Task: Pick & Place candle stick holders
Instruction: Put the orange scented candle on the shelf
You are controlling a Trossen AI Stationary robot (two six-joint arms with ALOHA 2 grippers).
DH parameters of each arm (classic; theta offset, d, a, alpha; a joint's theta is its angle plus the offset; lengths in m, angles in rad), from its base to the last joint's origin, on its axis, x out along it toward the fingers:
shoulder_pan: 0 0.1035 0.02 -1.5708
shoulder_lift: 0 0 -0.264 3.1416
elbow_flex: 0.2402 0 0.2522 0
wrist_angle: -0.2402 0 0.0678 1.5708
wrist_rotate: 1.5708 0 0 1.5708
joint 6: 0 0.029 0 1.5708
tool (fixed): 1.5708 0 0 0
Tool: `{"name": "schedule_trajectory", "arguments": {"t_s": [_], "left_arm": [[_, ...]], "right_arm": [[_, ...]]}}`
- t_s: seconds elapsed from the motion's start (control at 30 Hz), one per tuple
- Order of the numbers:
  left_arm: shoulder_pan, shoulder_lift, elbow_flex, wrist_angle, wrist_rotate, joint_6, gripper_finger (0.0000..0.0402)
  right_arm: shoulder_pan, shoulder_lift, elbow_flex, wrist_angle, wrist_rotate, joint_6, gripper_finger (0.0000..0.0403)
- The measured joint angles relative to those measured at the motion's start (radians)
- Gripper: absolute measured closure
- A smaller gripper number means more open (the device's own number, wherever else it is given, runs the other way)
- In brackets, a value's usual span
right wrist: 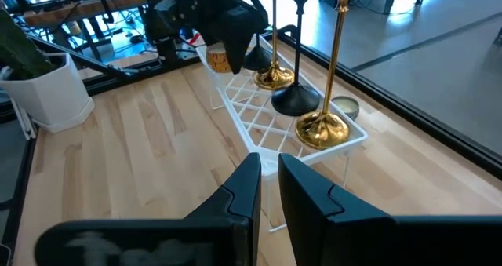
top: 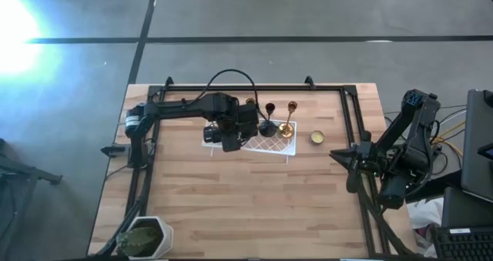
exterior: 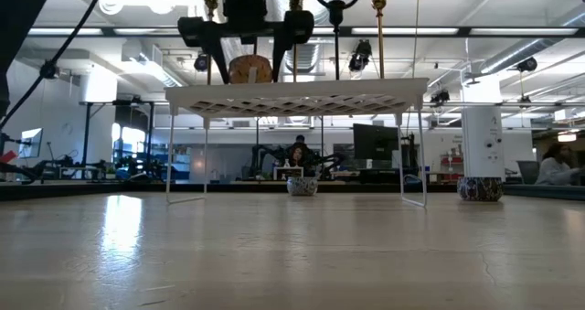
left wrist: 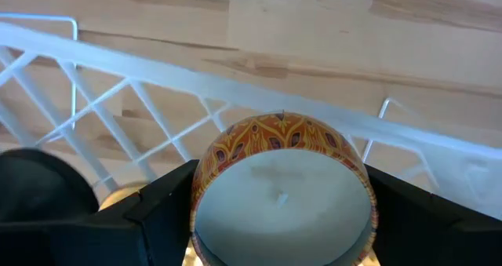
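Observation:
On the white lattice tray (top: 271, 144) stand slim candle stick holders by their round bases: gold ones (right wrist: 321, 129) (right wrist: 273, 78) and two black ones (right wrist: 296, 101). My left gripper (left wrist: 280, 195) points down over the tray's left end, shut on a round orange-patterned candle (left wrist: 281, 191) with white wax. In the low view the candle (exterior: 249, 69) sits at the tray top; whether it rests on it I cannot tell. My right gripper (right wrist: 267, 187) waits shut and bare, raised at the table's right edge (top: 339, 155). My left gripper pinches the candle's round patterned side wall (left wrist: 202, 168) between its two fingers (left wrist: 169, 199), one on each opposite side. The fingers come from above, pointing down. The candle stays upright, wax face up, over the tray's lattice.
A small pale tealight (top: 316, 138) lies on the wood right of the tray. A white pot with a plant (top: 146, 236) stands at the near left corner. Black frame rails (top: 254, 86) run along the far and side edges. Bare wood stretches across the near half.

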Motion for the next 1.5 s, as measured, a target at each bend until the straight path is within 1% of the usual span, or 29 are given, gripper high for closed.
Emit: {"name": "schedule_trajectory", "arguments": {"t_s": [0.67, 1.1, 1.33, 1.5], "left_arm": [[0.009, -0.001, -0.007, 0.007, -0.008, 0.018, 0.0097], [0.01, 0.033, 0.002, 0.012, -0.007, 0.013, 0.0096], [0.012, 0.033, 0.006, 0.016, -0.008, -0.034, 0.0095], [0.013, 0.033, 0.007, 0.014, -0.009, -0.083, 0.0076]], "right_arm": [[0.0, 0.0, 0.0, 0.014, 0.0, 0.0, 0.036], [0.0, 0.0, 0.0, 0.014, 0.0, 0.0, 0.036], [0.0, 0.0, 0.0, 0.015, 0.0, 0.0, 0.036], [0.0, 0.0, 0.0, 0.018, 0.0, 0.0, 0.036]]}}
